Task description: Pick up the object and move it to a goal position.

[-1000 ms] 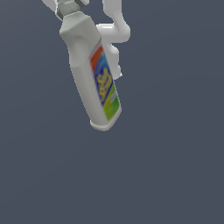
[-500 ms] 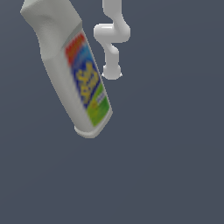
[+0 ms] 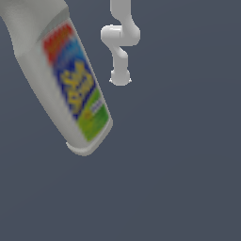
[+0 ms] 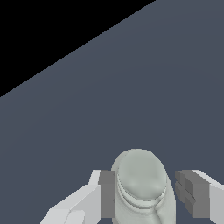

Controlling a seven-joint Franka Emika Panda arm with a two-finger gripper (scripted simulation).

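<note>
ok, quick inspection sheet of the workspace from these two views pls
Surface: plain dark grey floor, bare where visible; in the wrist view it ends at a black void.
Job's thing: off-white bottle with red, blue, yellow and green label, tilted, base lowest, upper end cut off by the exterior view's edge. No goal marker seen.
Clutter: nothing seen.
Gripper: gripper seen only in the wrist view; both pads press on the bottle's rounded end, one on either side, so the bottle is held.
Cables: nothing seen.
Surroundings: white arm links behind the bottle; nothing else.
</note>
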